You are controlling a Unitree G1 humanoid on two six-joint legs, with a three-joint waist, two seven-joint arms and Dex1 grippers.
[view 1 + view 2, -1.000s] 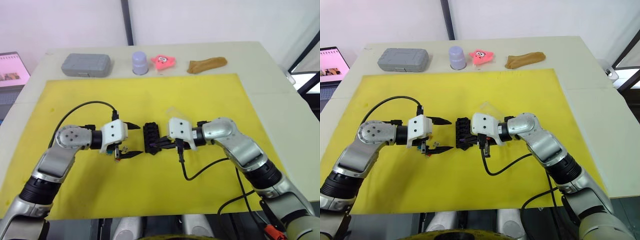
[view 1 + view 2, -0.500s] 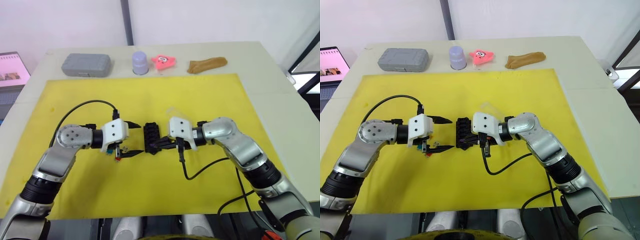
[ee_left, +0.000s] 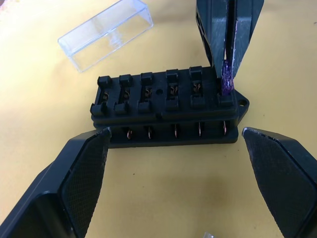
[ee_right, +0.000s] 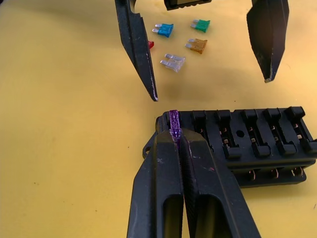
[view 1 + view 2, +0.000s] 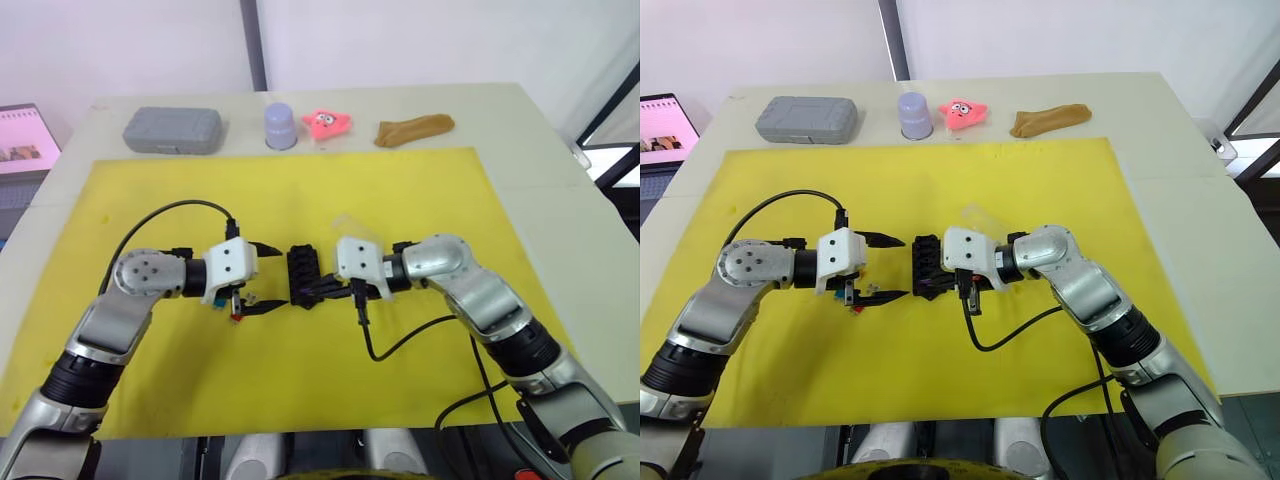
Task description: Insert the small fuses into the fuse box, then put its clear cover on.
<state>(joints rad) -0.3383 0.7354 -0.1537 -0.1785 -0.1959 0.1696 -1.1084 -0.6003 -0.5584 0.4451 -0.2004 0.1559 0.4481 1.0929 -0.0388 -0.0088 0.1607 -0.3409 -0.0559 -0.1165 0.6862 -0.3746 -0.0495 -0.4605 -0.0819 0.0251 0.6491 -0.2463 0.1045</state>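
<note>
Black and studded with one row of slots, the fuse box sits on the yellow mat, flanked by both grippers. The right gripper pinches the purple fuse between closed fingers, the fuse's tip at the box's end slot on the side nearest the robot. Compared with a second ago, that gripper's white housing sits just as close to the fuse box, and the fuse box and mat lie as they did.

On the box's other side, the left gripper holds nothing, its two fingers spread wide with the tips just short of the box wall, just as near as a second ago. Beside that gripper, away from the box, the loose fuses lie on the mat: blue fuse, green fuse, orange fuse, pale grey fuse and a sliver of the red fuse at the edge of a finger, none moved.

Beyond the fuse box, past the right gripper, the clear cover rests on the mat, apart from the box, unchanged. Farther off, along the table's far edge, sits a grey case.
</note>
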